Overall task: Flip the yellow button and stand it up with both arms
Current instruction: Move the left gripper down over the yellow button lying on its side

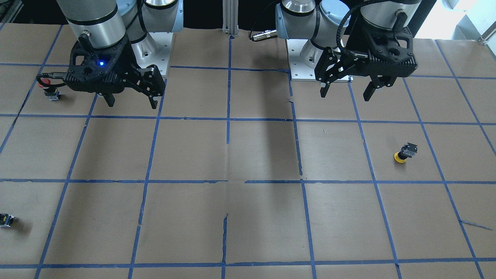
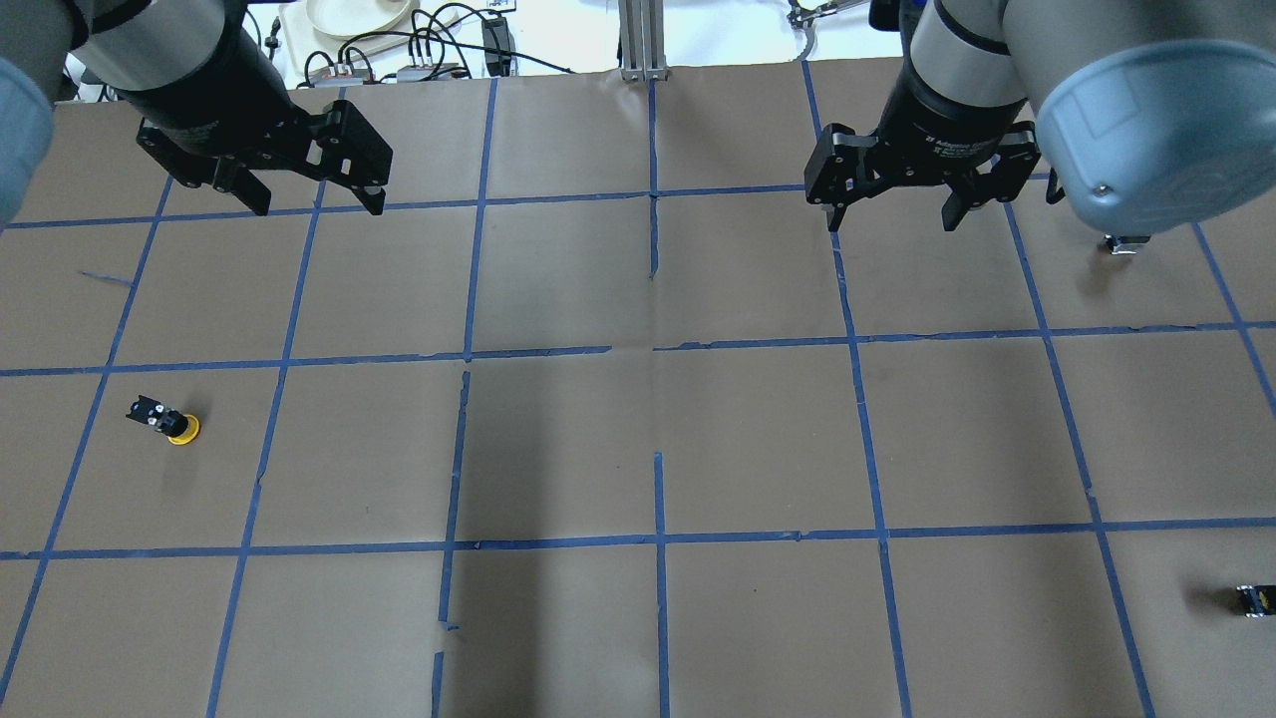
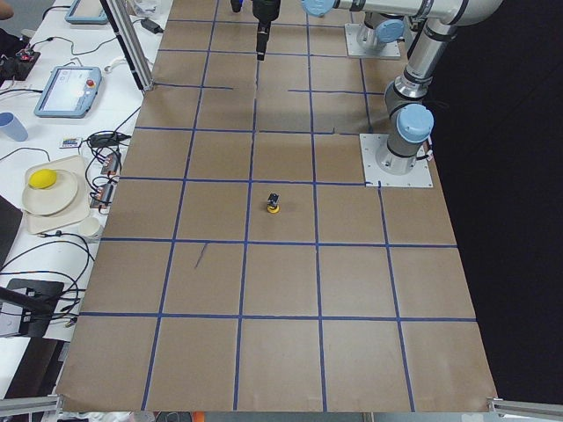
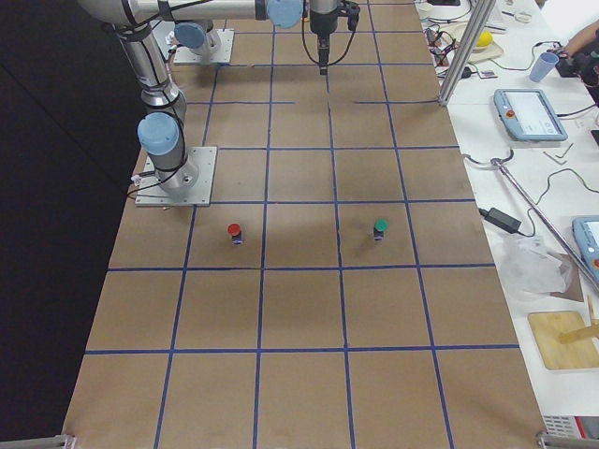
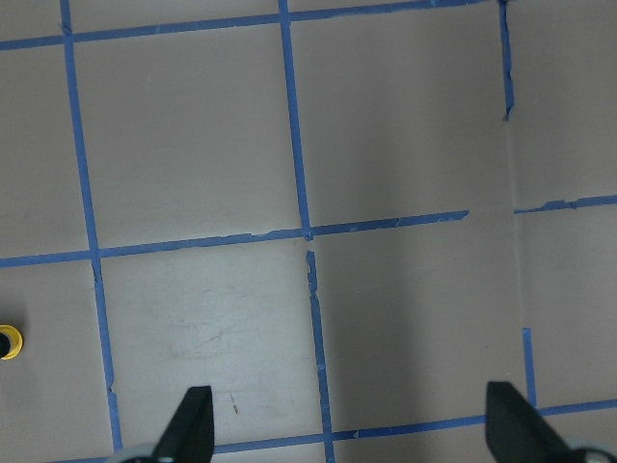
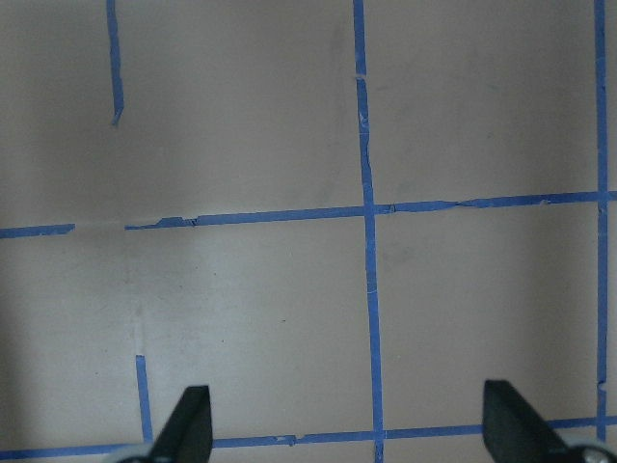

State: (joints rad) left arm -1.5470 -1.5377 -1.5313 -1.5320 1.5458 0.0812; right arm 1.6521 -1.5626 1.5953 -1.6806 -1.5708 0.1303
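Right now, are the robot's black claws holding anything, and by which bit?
Nothing. The left gripper and right gripper both hang open and empty; the small yellow-capped push-button lies apart from both.

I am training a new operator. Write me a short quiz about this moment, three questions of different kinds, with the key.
1. True or false: the left gripper holds the yellow button.
2. On which side of the table is the yellow button? A) the robot's left B) the robot's right C) the middle
3. Fill in: the right gripper is ____, holding nothing.
Key: 1 false; 2 A; 3 open.
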